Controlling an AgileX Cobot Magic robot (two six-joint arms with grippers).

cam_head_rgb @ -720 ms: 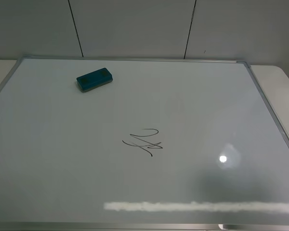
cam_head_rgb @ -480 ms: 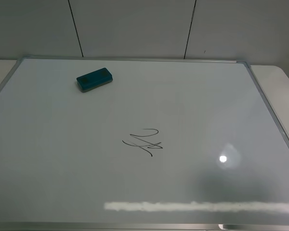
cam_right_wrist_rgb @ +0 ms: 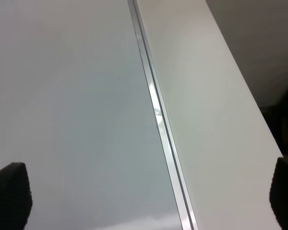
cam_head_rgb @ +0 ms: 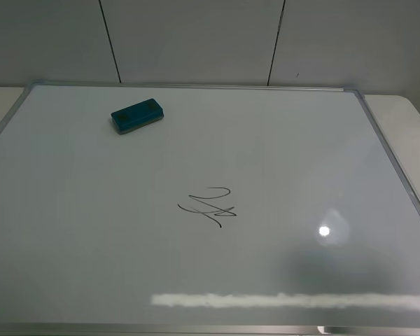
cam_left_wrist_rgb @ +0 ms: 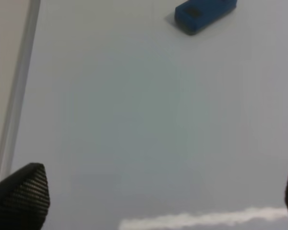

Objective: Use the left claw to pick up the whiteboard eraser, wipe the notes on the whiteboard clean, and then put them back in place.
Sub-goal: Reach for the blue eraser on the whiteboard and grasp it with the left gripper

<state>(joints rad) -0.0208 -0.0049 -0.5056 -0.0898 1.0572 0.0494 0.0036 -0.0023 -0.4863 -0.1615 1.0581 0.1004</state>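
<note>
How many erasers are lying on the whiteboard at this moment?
1. The whiteboard eraser lies on the whiteboard near its far left corner, apart from the notes at the middle. The board's near edge is in view, and no other eraser shows.

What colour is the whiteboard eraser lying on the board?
Teal-blue on top with a grey underside; the whiteboard eraser shows best in the exterior high view.

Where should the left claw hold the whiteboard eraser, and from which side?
Grip the whiteboard eraser across its narrow width, on the two long sides, coming down from above. It lies flat on the whiteboard, slightly turned, so the left claw likely must rotate.
</note>
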